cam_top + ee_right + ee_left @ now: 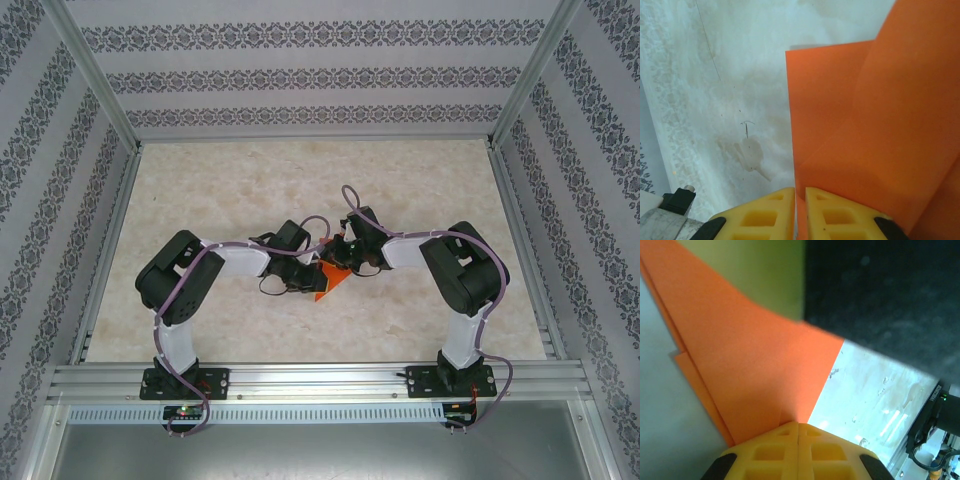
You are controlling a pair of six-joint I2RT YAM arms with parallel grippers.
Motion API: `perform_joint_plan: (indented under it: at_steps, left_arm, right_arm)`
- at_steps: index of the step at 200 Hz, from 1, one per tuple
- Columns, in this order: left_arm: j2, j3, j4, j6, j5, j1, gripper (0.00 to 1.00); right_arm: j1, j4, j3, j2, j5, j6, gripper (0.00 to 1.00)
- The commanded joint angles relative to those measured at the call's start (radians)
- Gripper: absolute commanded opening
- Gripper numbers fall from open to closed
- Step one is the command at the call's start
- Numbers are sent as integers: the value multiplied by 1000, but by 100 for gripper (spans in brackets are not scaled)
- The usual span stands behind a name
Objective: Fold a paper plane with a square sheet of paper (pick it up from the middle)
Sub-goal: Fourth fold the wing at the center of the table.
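Note:
The orange sheet of paper [326,284] lies folded into layered, creased flaps between the two arms, on the middle of the table. My left gripper [306,279] is shut on it. In the left wrist view the yellow jaws meet at the tips [798,425] and the paper [755,365] fans out from them in a pointed wedge. My right gripper [341,264] comes in from the other side. Its jaws [800,193] stand a sliver apart, with the paper's straight edge [880,125] running in between them. Whether the folds make a paper plane I cannot tell.
The marble-patterned table [250,180] stretches behind and to both sides of the arms. Aluminium frame rails [300,378] and patterned walls [300,75] box it in. A faint stain [747,152] marks the table beneath the right gripper. The right arm's dark body [880,290] looms close to the left wrist camera.

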Motion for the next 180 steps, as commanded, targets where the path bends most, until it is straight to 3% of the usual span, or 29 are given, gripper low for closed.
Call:
perform_joint_plan:
  at_steps: [1,143,180]
  left_arm:
    - [19,-80,-216,11,43,-31,6]
    - [-56,-185,-293,56,50,-58,9]
    - [-150,-183,-263,27,43,-57,9]
  right_arm:
    - [-7,-119,-29,72,127,-28,14]
    - [-1,-119,-25,75,126,-28,14]
    - [6,-110,-26,72,119,-26,14]
